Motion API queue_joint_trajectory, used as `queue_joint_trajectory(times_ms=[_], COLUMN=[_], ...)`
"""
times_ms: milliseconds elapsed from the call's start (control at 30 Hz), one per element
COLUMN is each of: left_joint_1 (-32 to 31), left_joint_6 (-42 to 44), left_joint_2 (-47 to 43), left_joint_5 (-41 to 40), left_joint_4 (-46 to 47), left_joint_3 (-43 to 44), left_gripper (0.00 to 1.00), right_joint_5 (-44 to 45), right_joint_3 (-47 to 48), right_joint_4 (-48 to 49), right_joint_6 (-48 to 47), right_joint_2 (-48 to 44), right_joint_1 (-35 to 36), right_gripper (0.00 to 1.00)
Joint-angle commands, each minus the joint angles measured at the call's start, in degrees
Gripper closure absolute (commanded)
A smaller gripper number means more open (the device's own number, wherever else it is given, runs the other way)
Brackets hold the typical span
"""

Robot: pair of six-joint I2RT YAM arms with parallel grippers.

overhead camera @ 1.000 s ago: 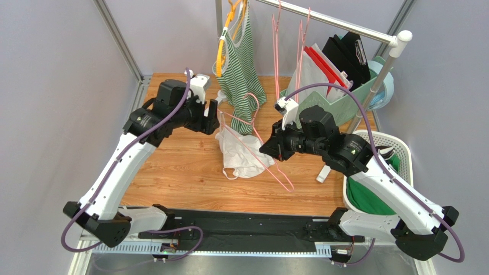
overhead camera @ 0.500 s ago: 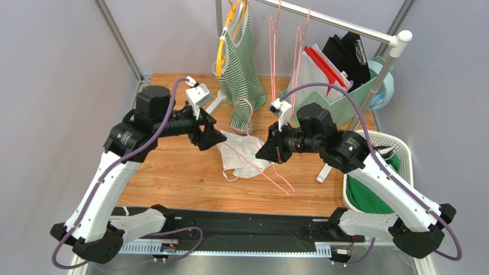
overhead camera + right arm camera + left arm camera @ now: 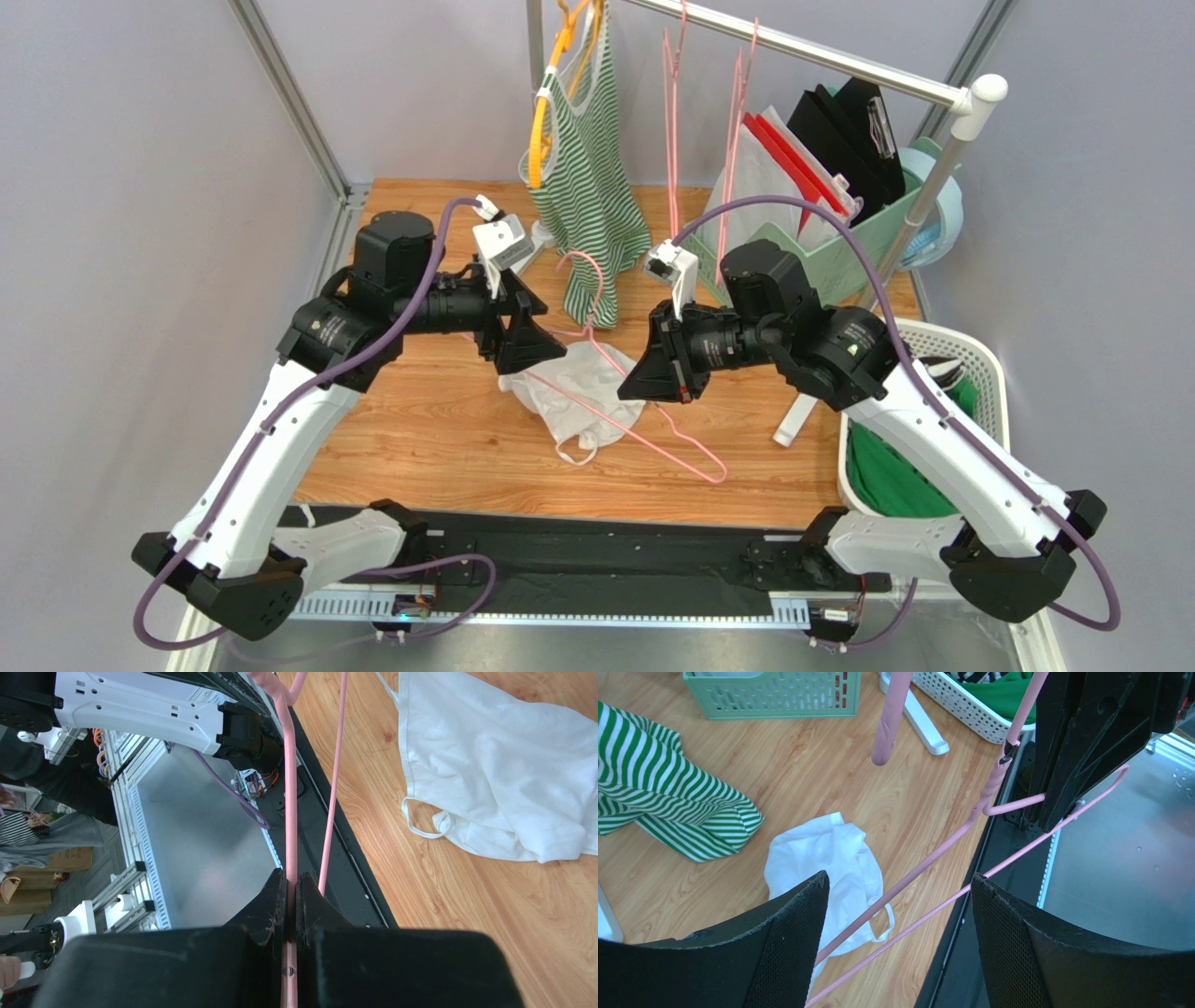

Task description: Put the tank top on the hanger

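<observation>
Right fingers (image 3: 267,906) pinch pink wire hanger (image 3: 288,798), tilted above table (image 3: 484,910). Left fingers (image 3: 784,941) spread wide, empty, just beside hanger. White tank top (image 3: 829,861) hangs from hanger beneath both.

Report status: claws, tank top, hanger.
Left claw open over the tank top. Right claw shut on the hanger. Tank top hanging from one end of the hanger, not yet fully on. Hanger wires cross under left claw.

Bright, even overhead light, soft shadows; wrist views sharp, near foreground slightly blurred.
</observation>
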Motion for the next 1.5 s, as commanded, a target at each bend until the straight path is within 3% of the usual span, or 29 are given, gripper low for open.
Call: queue_joint_trajectory(times_ms=[0,233,367,533,567,600,733,800,900,1033,1167,1200,1267,1433,1467], left_joint_1=[0.1,0.0,0.1,0.1,0.1,0.1,0.0,0.0,0.1,0.1,0.1,0.1,0.1,-0.1,0.0], left_joint_6=[-0.4,-2.5,-3.5,-5.9,-6.0,-5.9,-5.7,-5.6,-4.9,-3.9,0.9,1.6,3.2,5.0,6.0], left_joint_2=[-0.5,-1.2,-1.9,-3.5,-3.5,-3.5,-4.0,-5.0,-6.2,-7.7,-9.1,-9.2,-9.8,-11.3,-11.5], left_joint_5=[3.1,6.0,8.8,8.4,8.4,8.5,8.9,8.7,7.6,4.3,-0.9,-2.1,-5.8,-14.6,-15.9], left_joint_4=[2.5,4.9,6.1,7.1,6.9,6.5,5.9,5.9,6.0,5.2,2.5,1.1,0.4,0.6,0.7], left_joint_3=[-1.5,-4.0,-5.6,-7.8,-8.3,-8.4,-9.7,-10.5,-11.5,-12.7,-13.1,-13.0,-13.4,-16.4,-16.8], left_gripper=[0.22,0.3,0.54,0.75,0.86,0.89,0.93,1.0,1.0,1.0,1.0,1.0,1.0,1.0,1.0], right_joint_5=[-4.6,-6.6,-5.8,-3.1,-1.8,-1.1,1.8,4.1,7.5,10.4,12.8,13.1,15.1,19.5,21.0], right_joint_3=[2.9,3.4,3.0,1.7,1.5,1.3,1.6,1.6,1.5,1.7,2.3,2.4,2.5,3.0,3.2], right_joint_4=[2.1,2.9,3.3,3.4,3.5,3.5,4.4,4.9,5.8,6.1,5.3,5.1,4.8,4.6,4.5], right_joint_6=[-0.3,0.1,0.1,-1.5,-2.4,-2.7,-3.9,-4.6,-5.5,-6.2,-6.3,-6.3,-5.9,-5.2,-5.2], right_joint_2=[0.3,1.0,0.8,1.3,1.7,2.0,3.5,4.0,4.2,4.6,5.3,5.6,5.9,6.3,6.3], right_joint_1=[-0.4,-0.7,-1.1,-1.5,-1.5,-1.5,-1.6,-1.6,-1.5,-1.5,-1.6,-1.6,-1.6,-1.6,-1.5], right_gripper=[1.0,1.0,1.0,1.0,1.0,1.0,1.0,1.0,1.0,0.86,0.42,0.36,0.26,0.17,0.11])
